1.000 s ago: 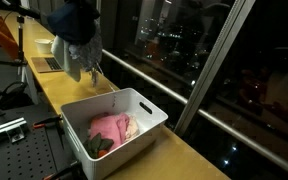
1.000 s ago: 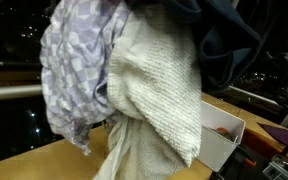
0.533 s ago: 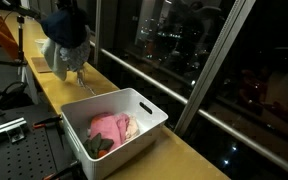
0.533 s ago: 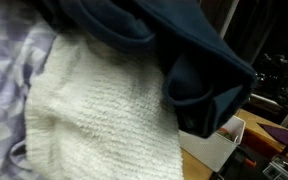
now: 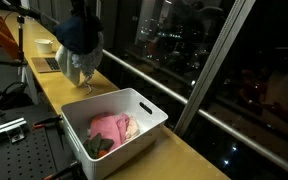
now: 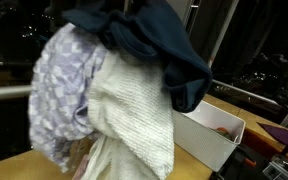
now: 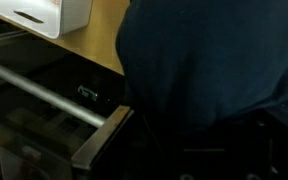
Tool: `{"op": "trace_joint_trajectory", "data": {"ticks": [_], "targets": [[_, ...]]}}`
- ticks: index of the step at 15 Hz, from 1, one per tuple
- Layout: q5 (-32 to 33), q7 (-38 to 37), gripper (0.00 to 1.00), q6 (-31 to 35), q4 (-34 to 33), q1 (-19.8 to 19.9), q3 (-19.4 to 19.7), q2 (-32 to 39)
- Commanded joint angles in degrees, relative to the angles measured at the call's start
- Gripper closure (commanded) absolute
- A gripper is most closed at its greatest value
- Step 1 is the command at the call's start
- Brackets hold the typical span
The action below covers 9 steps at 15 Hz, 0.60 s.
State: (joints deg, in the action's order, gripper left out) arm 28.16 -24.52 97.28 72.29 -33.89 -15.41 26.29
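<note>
Clothes bundle (image 5: 77, 45) hangs upper left, short of the white bin (image 5: 134, 140) — my jaws are buried under the navy garment (image 6: 149, 45), can't tell their grip. Lavender cloth (image 6: 62, 90) dangles loose — could slip onto the counter (image 5: 52, 92).

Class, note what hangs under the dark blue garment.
A white knitted cloth and a lilac patterned cloth hang there; the dark blue garment covers the gripper.
</note>
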Motion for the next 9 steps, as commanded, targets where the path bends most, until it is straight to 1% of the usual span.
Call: {"op": "trace_joint_trajectory", "data": {"ticks": [1, 3, 4, 5, 7, 8, 9], "targets": [[-4.4, 0.9, 1.00, 5.4, 12.9, 6.6, 0.5, -5.9], [-6.1, 1.6, 1.00, 8.4, 16.8, 9.6, 0.3, -6.3], [-6.2, 1.8, 1.00, 9.7, 17.8, 10.5, 0.2, -5.8], [-7.0, 2.4, 1.00, 10.6, 18.6, 10.0, 1.7, -5.8], [-7.7, 3.0, 1.00, 11.9, 19.9, 10.5, 2.0, -5.2], [-8.2, 3.1, 0.75, 12.2, 20.5, 10.6, 2.2, -5.3], [-8.6, 3.2, 0.74, 12.3, 20.9, 10.6, 2.3, -5.4]]}}
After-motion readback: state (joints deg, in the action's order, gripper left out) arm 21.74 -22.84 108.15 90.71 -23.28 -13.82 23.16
